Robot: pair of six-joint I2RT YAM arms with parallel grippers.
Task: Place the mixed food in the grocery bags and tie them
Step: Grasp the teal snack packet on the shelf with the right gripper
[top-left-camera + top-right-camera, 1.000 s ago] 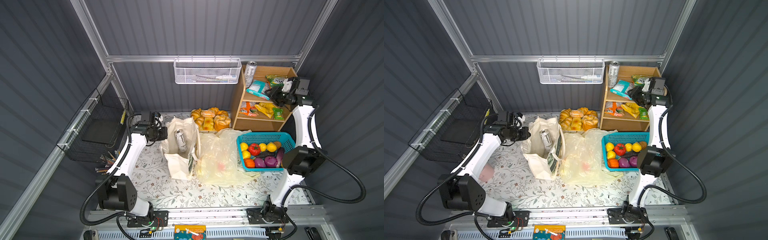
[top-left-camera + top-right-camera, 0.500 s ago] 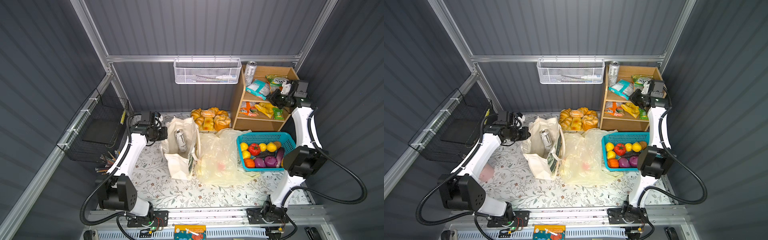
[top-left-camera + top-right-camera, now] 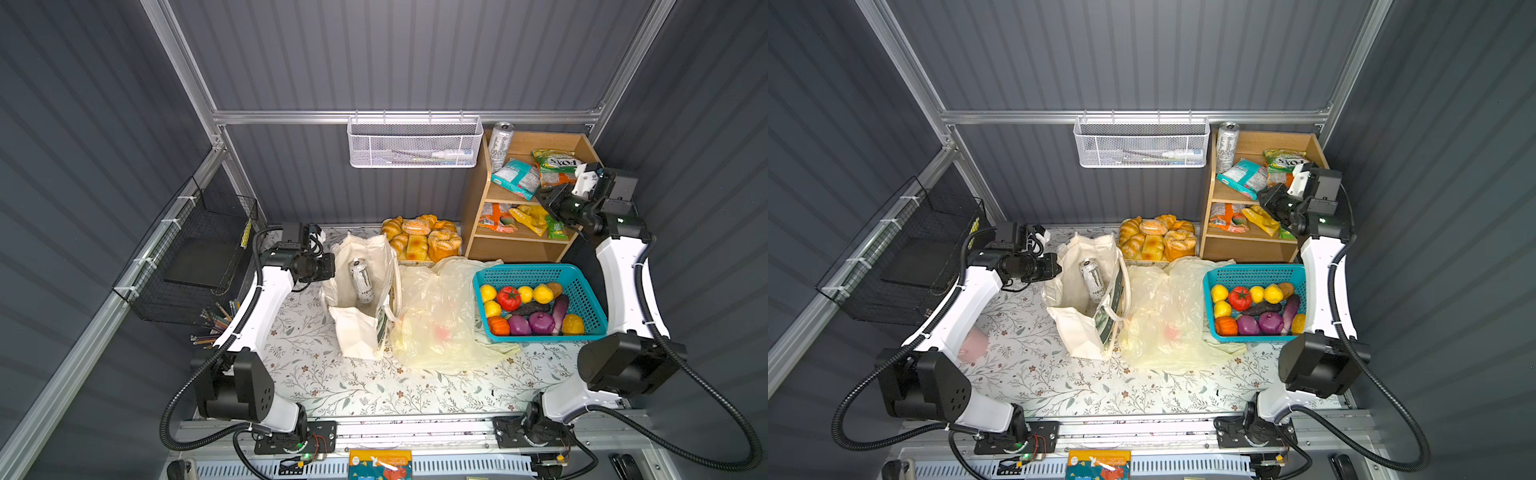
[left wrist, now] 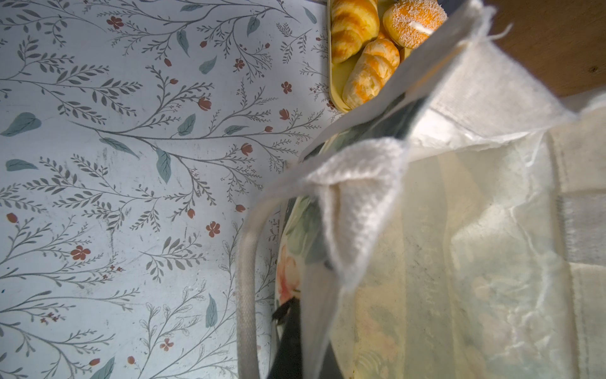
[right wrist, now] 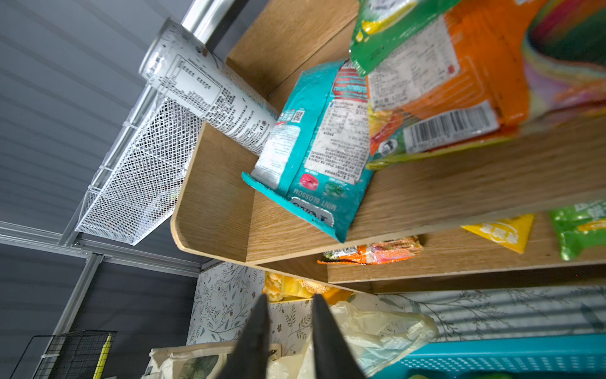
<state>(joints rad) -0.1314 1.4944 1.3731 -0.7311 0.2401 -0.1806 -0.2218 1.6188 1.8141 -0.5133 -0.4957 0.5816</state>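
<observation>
Your right gripper (image 5: 290, 298) has its fingers a little apart, holding nothing; only its wrist view shows that gap. The teal packet (image 5: 314, 147) lies on the shelf (image 5: 459, 197) nearby. Your left gripper (image 3: 328, 266) pinches the canvas tote (image 3: 353, 336); only the top views show the can (image 3: 361, 280) inside.

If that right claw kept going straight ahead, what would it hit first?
Probably the teal packet on the upper board of the wooden shelf; the right gripper is open and empty, but depth is unclear.

Tote (image 4: 360, 197) is coarse woven cloth; plastic bag (image 3: 440, 316) is thin, crinkly, glossy; shelf (image 5: 459, 190) shows matt wood grain; can (image 5: 203, 88) is printed metal; teal packet (image 5: 314, 147) is shiny.
</observation>
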